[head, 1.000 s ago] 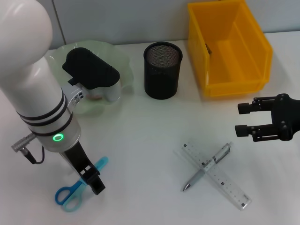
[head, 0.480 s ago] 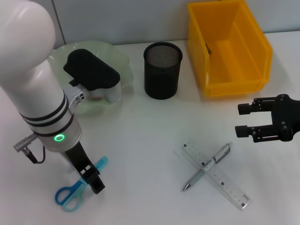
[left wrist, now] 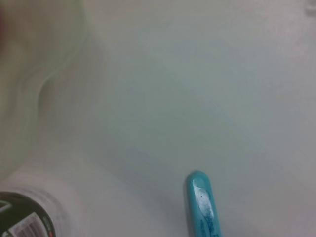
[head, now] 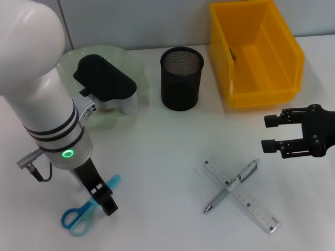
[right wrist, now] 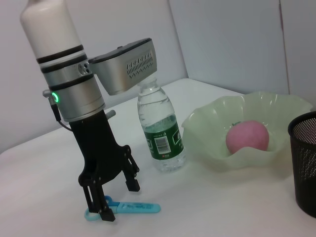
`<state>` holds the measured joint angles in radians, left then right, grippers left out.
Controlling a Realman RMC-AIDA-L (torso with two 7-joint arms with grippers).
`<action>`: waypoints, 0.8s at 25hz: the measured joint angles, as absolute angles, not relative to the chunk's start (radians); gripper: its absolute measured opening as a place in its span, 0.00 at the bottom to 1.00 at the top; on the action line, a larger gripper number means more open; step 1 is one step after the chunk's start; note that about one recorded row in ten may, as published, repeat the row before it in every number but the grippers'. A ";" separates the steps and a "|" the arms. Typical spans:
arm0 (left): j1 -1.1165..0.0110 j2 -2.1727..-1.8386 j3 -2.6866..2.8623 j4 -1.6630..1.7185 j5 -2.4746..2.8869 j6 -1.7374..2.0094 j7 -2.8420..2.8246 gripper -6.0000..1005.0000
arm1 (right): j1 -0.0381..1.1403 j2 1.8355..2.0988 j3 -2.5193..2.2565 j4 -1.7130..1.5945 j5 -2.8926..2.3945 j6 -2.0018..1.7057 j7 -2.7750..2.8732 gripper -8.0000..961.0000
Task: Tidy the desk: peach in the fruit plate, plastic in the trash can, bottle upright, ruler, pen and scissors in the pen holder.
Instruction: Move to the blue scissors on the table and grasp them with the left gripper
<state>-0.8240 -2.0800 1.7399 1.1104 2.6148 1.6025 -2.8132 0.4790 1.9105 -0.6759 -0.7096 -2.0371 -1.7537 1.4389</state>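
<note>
Head view: the left gripper stands low at the near left, its jaws spread and straddling the scissors, which lie flat on the white surface. The right gripper hovers at the right, well apart from the work, jaws spread and holding nothing. Ruler and pen lie crossed at the near right, the pen across the ruler. The black mesh pen holder stands at the far centre, the yellow trash can far right, and the green fruit plate far left, partly hidden behind the left arm.

Left wrist view: only the pale blade tip of the scissors, bare surface, a curve of the fruit plate rim and the bottle's green label show; the fingers do not.

Right wrist view: the left gripper has one finger planted by the scissors near the handle loops. The bottle already stands upright just behind it, and the peach sits in the fruit plate.

Risk, as I judge it: flat, thin scissors may skid or pivot as the jaws close, so the pinch catches one blade only. A lifting arm could also clip the nearby bottle and topple it. The route to the pen holder passes plate and bottle.
</note>
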 joint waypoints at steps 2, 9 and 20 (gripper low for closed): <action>-0.825 -2.080 1.742 1.110 2.615 1.601 -2.813 0.82 | 0.480 1.910 -0.676 -0.709 -2.037 -1.753 1.438 0.76; -0.825 -2.080 1.744 1.107 2.615 1.597 -2.805 0.77 | 0.483 1.910 -0.677 -0.710 -2.037 -1.753 1.438 0.76; -0.825 -2.080 1.746 1.091 2.613 1.583 -2.803 0.66 | 0.485 1.907 -0.676 -0.713 -2.037 -1.753 1.438 0.76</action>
